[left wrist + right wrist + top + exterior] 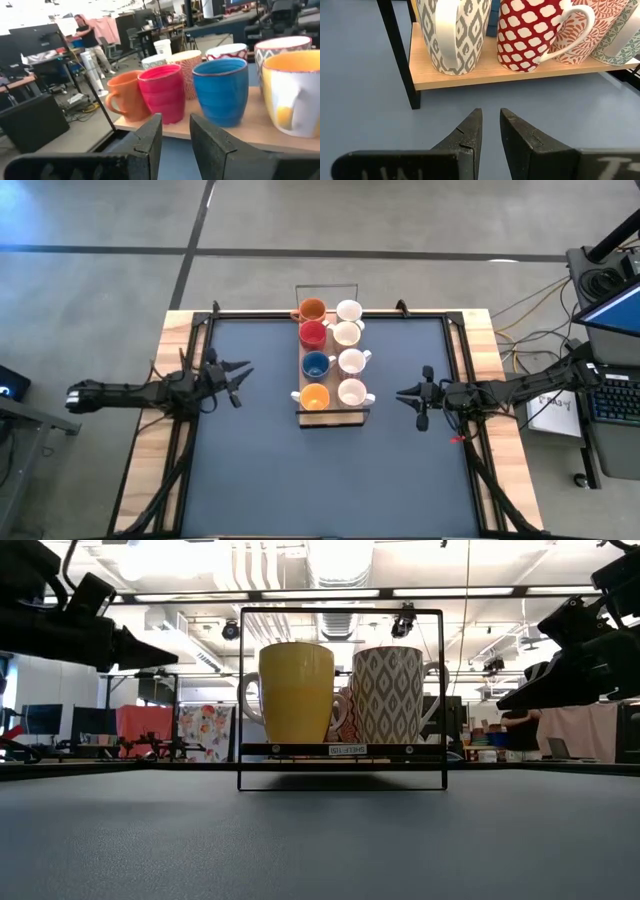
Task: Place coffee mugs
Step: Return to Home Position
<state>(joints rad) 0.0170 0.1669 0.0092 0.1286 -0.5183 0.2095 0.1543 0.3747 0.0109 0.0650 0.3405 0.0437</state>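
Observation:
Eight coffee mugs stand on their bases in two rows on a wooden shelf [332, 414] inside a black wire frame at the table's far middle. One row holds an orange mug [313, 309], a red [313, 333], a blue [316, 364] and another orange one [315, 396]. The other row [350, 350] is white and patterned. My left gripper [241, 383] hovers level to the left of the shelf, open and with nothing in it, facing the red [162, 92] and blue [221, 90] mugs. My right gripper [403, 393] hovers to the shelf's right, narrowly open [491, 111] and with nothing in it.
The dark mat [330, 480] lies bare on the near side of the shelf and between each gripper and the shelf. Wooden strips [150, 440] edge the table. A keyboard and a laptop [615, 395] sit off the right side. A person [87, 35] stands far off in the room.

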